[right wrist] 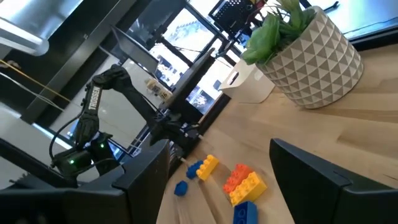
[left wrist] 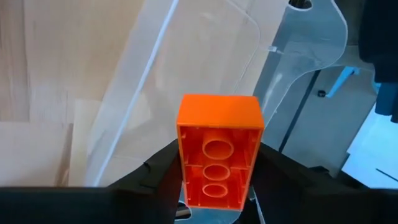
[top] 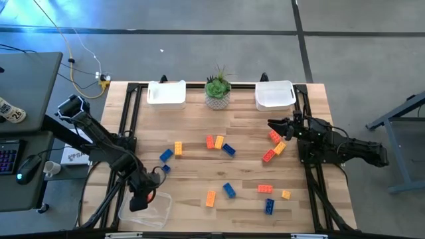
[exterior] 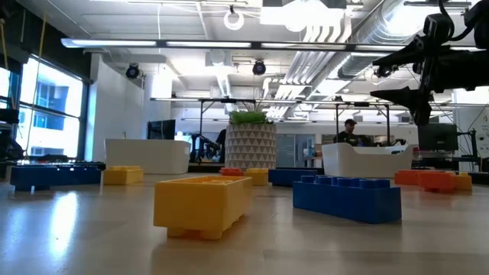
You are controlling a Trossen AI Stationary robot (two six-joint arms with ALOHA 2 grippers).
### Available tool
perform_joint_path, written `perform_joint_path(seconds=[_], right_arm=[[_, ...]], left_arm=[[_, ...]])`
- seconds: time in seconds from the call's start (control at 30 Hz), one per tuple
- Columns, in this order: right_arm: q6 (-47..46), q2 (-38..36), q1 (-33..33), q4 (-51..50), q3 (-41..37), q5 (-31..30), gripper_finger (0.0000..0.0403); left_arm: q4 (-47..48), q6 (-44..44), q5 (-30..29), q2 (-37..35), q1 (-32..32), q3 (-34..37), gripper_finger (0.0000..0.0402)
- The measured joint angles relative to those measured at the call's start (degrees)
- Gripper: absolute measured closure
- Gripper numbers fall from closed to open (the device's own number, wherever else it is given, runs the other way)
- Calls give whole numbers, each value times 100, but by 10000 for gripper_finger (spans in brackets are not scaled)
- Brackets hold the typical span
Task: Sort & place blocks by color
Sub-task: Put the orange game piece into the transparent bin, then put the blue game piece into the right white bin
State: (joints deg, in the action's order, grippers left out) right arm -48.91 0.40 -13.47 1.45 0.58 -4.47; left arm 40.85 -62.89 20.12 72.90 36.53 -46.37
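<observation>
A red-orange studded plastic brick (left wrist: 217, 157) is seen between the left gripper's (top: 145, 197) fingers, grip uncertain, above a clear plastic tray (top: 157, 211). The right gripper (top: 277, 125) is held open, beside red-orange bricks (top: 273, 136).

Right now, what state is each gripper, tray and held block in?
left gripper: over the clear tray, fingers either side of an orange block
orange block: between the fingers, hollow underside towards the wrist camera
clear tray: looks empty
right gripper: open, empty
white trays: look empty
</observation>
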Motion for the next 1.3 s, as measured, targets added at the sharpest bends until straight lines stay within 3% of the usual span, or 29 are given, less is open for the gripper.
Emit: perform_joint_path(seconds=[0.3, 0.67, 0.97, 1.3], right_arm=[[-199, 0, 0, 3, 0, -2, 139], [447, 199, 2, 22, 680, -75, 139], [1064, 1877, 2, -540, 1840, -107, 139], [1058, 4259, 17, -1917, 3318, 820, 139]], left_arm=[[-10, 7, 243, 0, -15, 0, 190], [-152, 196, 116, -427, -352, -2, 192], [-125, 722, -510, -1144, -1272, -2, 192], [-108, 906, -2419, -1491, -2512, -2, 192]])
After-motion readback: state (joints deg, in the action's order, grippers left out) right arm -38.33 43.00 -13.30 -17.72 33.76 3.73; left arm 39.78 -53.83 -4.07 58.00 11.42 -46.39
